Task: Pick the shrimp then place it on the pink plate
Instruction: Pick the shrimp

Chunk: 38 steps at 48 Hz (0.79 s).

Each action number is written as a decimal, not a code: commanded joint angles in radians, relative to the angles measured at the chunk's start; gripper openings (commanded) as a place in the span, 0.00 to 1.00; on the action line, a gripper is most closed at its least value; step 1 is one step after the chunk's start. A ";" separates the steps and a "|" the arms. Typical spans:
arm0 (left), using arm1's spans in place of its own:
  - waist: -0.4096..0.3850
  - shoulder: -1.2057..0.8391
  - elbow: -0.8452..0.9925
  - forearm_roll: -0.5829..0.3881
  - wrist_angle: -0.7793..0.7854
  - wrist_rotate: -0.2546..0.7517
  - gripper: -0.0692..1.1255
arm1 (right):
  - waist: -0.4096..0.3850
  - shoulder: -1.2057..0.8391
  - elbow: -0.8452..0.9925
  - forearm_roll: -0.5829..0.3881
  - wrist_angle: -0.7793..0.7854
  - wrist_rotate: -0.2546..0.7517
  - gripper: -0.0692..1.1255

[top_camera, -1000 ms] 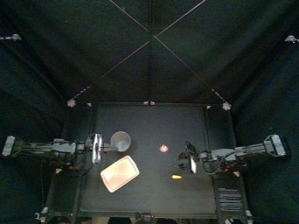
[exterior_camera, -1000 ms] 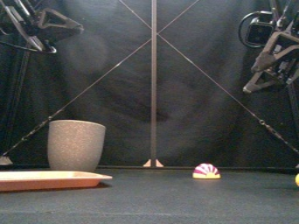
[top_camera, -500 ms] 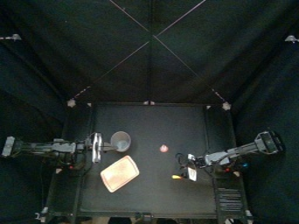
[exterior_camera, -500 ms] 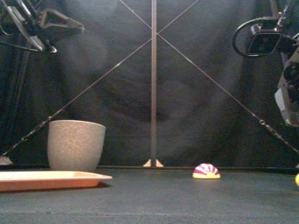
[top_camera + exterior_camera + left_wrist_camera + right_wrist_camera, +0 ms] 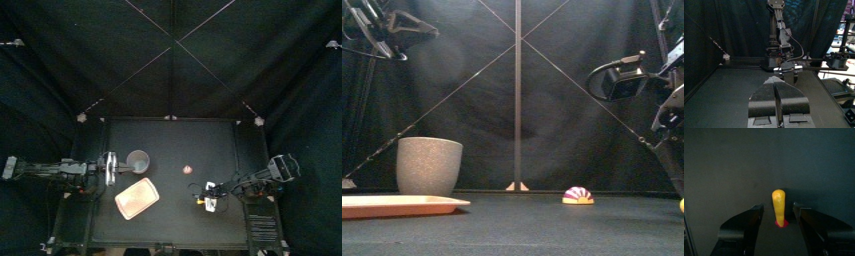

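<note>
Back-left of right hand [image 5: 778,207] | shrimp [image 5: 189,170], apart | jaws spread around yellow toy [image 5: 779,202]

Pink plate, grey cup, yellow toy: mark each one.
pink plate [image 5: 138,198], top view, its bare floor.
grey cup [image 5: 429,166], front view, its outer wall.
yellow toy [image 5: 779,203], right wrist view, its yellow body.

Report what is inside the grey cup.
From above, the grey cup shows only its pale inside, no toy visible. In the front view its wall hides the inside, so the bottom cannot be checked there.
</note>
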 commanded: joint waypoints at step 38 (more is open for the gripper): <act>0.002 0.005 -0.005 0.000 -0.009 -0.002 0.21 | 0.009 0.038 -0.029 0.008 -0.020 0.000 0.51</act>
